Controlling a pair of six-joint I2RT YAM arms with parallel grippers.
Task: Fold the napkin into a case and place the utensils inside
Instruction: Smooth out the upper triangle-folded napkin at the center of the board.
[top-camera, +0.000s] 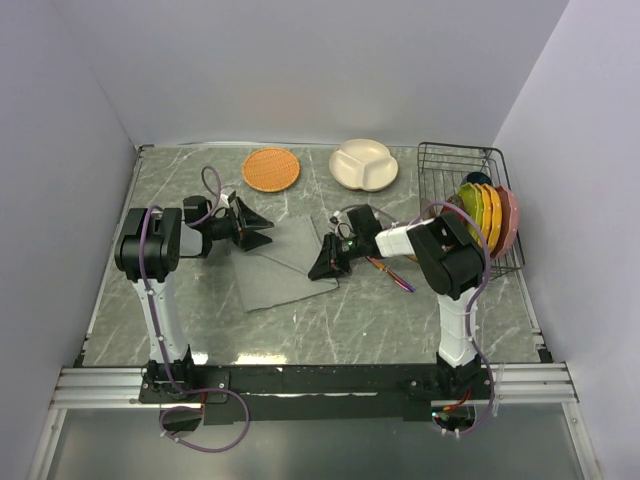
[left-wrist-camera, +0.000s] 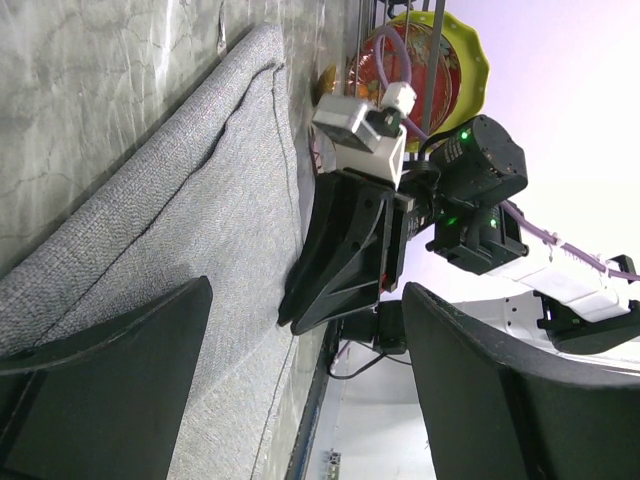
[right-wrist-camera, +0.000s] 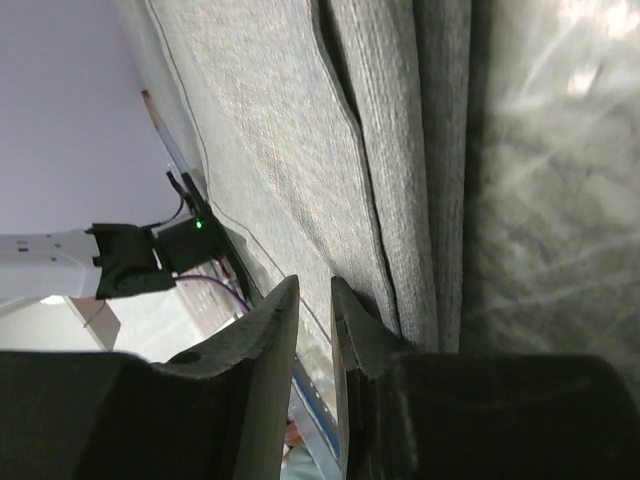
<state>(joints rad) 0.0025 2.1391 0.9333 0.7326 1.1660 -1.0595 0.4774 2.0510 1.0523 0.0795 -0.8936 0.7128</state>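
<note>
- The napkin (top-camera: 272, 272) lay flat on the marbled table (top-camera: 330, 335), between the two arms. Its right part was doubled over, and the right wrist view showed stacked layers and long folds along that edge.
- The cloth had not yet become a narrow case; it was a broad, slanted sheet.
- The left gripper (top-camera: 257, 228) hung low over the napkin's far left corner with its jaws spread wide. In the left wrist view its two dark fingers (left-wrist-camera: 120, 345) stood well apart, with only grey cloth and the other arm between them, and nothing was held.
- The right gripper (top-camera: 321, 268) pointed down at the napkin's right edge, its tips at the fold.
- Its fingers (right-wrist-camera: 262, 335) were drawn nearly together with a thin slit between them. The cloth ran up against the inner finger, but I could not tell whether any fabric was pinched.
- The utensils (top-camera: 391, 273) lay on the bare table just right of the napkin, partly under the right forearm and clear of the cloth. The purple knife showed best, angled toward the near right.
- A round orange mat (top-camera: 271, 169) and a white divided dish (top-camera: 364, 164) sat at the far side, well away from the napkin.
- A wire rack (top-camera: 450, 158) at the far right held coloured plates (top-camera: 488, 215) standing on edge.
</note>
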